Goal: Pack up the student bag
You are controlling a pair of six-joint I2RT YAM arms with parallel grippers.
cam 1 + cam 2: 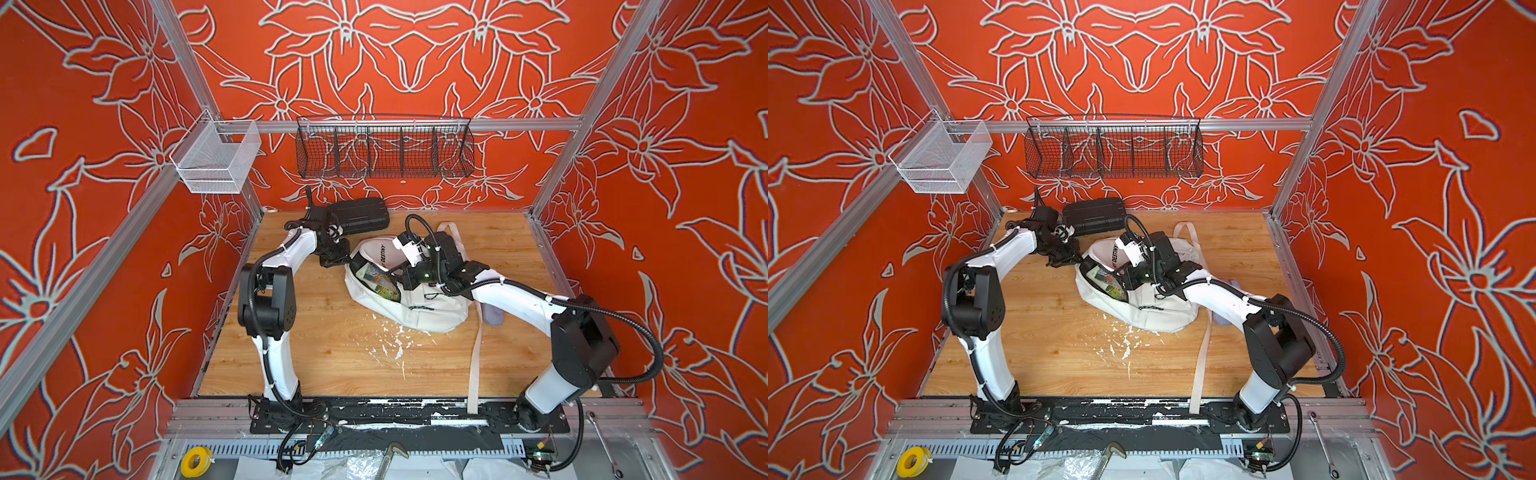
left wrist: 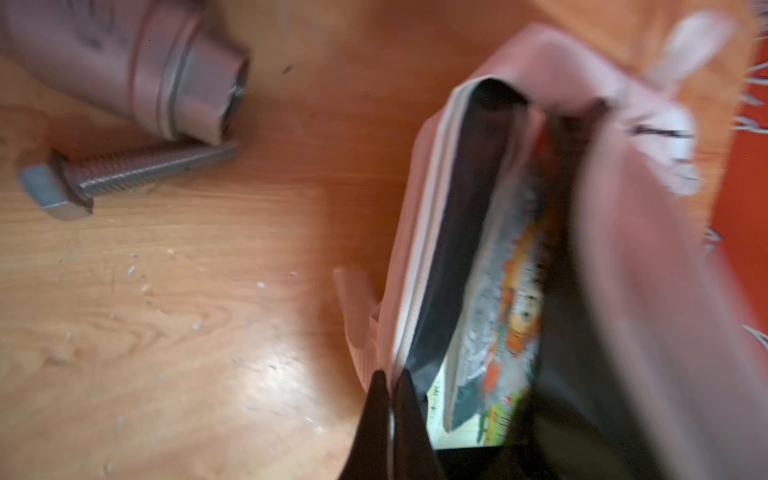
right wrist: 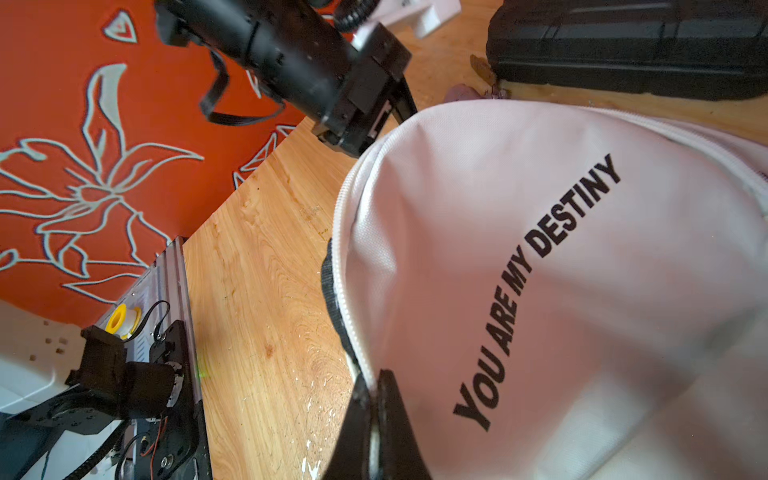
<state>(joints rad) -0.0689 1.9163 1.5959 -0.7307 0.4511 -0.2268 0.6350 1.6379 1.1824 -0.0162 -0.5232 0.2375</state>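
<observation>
Now I am pinching the student bag (image 1: 415, 309) by its rim with left gripper (image 2: 392, 380) and right gripper (image 3: 376, 382), spreading its mouth; next probably needs one freed for fetching

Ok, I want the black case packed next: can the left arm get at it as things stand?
Probably yes, once freed. The black case lies just beyond the left claw, with nothing between them; but that claw looks shut on the rim of the student bag, so it must let go first.
</observation>
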